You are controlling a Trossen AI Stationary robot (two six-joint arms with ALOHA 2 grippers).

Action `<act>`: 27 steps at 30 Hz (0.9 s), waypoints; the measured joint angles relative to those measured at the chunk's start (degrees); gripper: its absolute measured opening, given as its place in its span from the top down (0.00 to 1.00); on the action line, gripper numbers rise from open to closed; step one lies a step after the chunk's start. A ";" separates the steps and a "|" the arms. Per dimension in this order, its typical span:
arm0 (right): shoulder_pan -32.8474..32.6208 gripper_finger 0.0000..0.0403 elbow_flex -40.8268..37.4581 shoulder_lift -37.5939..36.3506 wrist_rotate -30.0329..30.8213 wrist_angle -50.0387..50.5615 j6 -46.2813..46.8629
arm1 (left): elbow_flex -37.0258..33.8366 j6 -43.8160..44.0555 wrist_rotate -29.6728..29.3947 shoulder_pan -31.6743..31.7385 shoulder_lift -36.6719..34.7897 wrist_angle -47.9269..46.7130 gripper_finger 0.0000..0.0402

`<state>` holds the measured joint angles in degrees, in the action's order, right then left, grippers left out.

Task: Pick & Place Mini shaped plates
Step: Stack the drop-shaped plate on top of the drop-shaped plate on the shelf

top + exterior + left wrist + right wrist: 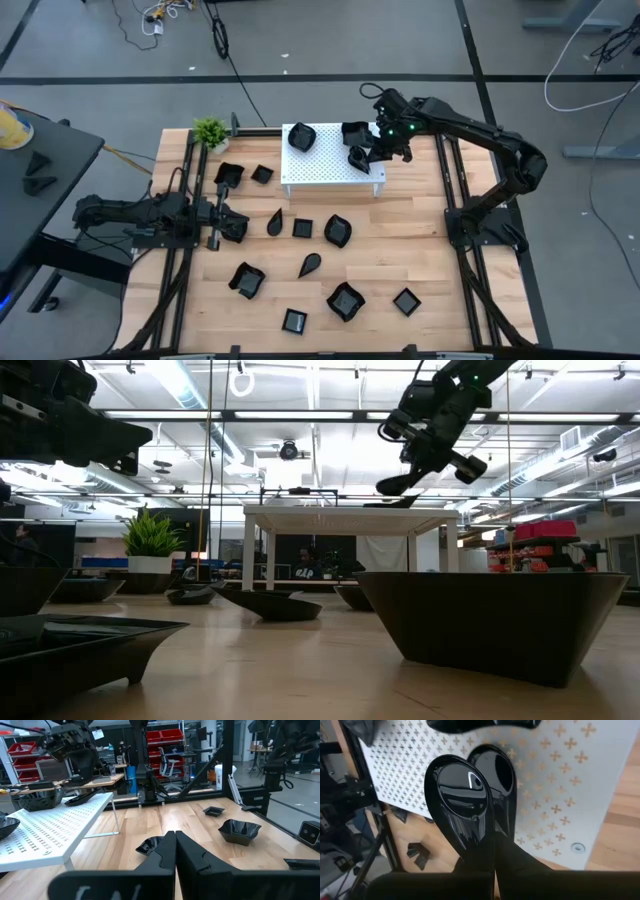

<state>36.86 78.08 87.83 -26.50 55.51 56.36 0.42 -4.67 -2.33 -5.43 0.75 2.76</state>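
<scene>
Over the white perforated stand (pixel 330 165) at the far side of the table (pixel 400 250) — right gripper (pixel 368 152) pinches a glossy black teardrop plate (pixel 465 807) by its narrow end, fingers pressed onto the rim. The plate hangs tilted just above the stand top; a second black teardrop plate lies on the perforated surface right beneath. Three other black plates already sit on the stand: a wavy one (pixel 301 138), a square one (pixel 354 131) and that teardrop one.

Left gripper (pixel 232 226) waits raised at the table's left edge, fingers pressed together, holding nothing.

The remaining mini plates (pixel 345 300) lie scattered on the wood in front of the stand, well apart from one another.

Handling, judged: stiff, light, slick glaze — likely brittle if dropped. A thin rim pinch, as here, looks the only hold; the smooth surface may let a plate swivel in the fingers.

Views: the right wrist shows the pinch point and the gap to the stand. The low view shows the plate's height above the stand top. The high view gives the scatter of plates and a small green plant (pixel 210 131).
</scene>
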 joint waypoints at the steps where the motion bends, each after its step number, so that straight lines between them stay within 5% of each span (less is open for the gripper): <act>1: 0.00 1.00 0.34 0.15 0.00 0.07 0.11 | 0.00 0.00 0.00 -0.02 0.00 -0.02 0.99; 27: 0.07 0.99 0.95 3.78 0.11 3.59 -2.87 | -0.02 0.00 0.00 0.00 -0.02 -0.02 0.99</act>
<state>36.93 79.02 91.61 -26.39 59.10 53.48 0.41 -4.67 -2.33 -5.43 0.73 2.74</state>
